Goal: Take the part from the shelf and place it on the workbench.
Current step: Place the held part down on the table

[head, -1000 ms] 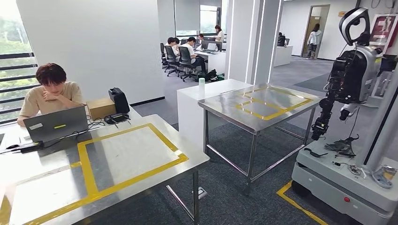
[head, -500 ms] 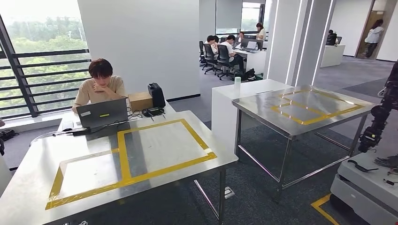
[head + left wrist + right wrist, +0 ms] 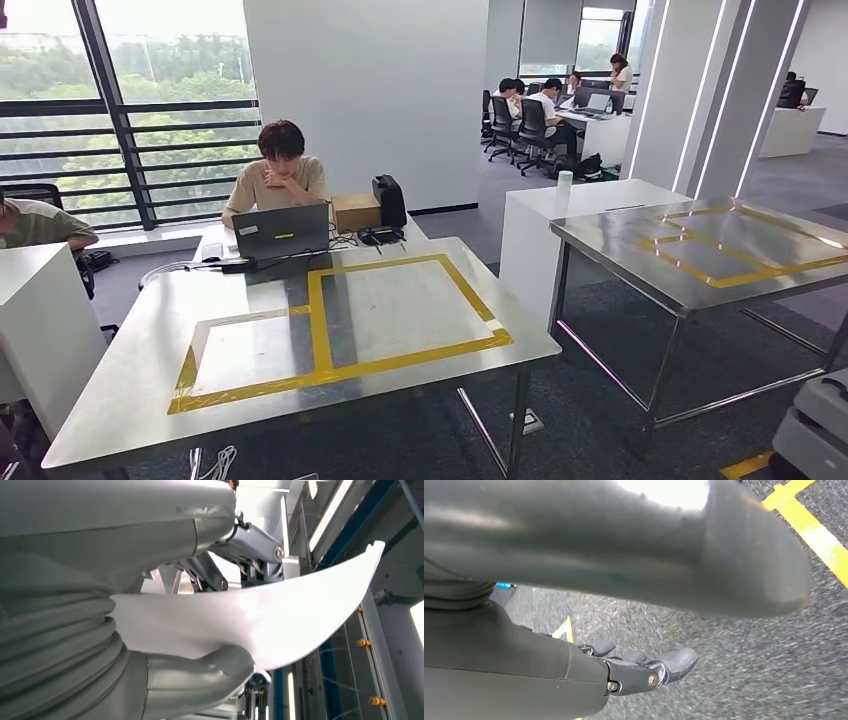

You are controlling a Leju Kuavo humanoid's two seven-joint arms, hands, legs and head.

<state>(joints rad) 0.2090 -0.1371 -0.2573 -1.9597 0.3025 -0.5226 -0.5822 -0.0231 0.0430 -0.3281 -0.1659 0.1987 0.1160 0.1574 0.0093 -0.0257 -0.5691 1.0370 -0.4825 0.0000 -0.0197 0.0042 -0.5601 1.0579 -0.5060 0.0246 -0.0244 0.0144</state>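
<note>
In the left wrist view my left hand [image 3: 165, 680] grips a white curved panel-like part [image 3: 280, 625]; the thumb presses on its near face and the darker fingers sit behind it. The part's pointed tip sticks out beyond the hand. The steel workbench [image 3: 420, 300], marked with yellow tape rectangles [image 3: 320, 340], stands straight ahead in the head view. My right hand [image 3: 644, 672] hangs above grey carpet, its fingers loosely apart with nothing in them.
A person [image 3: 282, 180] sits at the workbench's far side behind a laptop [image 3: 280, 232], next to a cardboard box [image 3: 355, 212]. A second steel table [image 3: 720, 250] and a white pedestal [image 3: 590, 215] stand to the right. A white cabinet [image 3: 45, 320] stands at the left.
The camera has turned left: the whole scene slid right, bringing the workbench to the middle. The other robot at the right has mostly left the picture.
</note>
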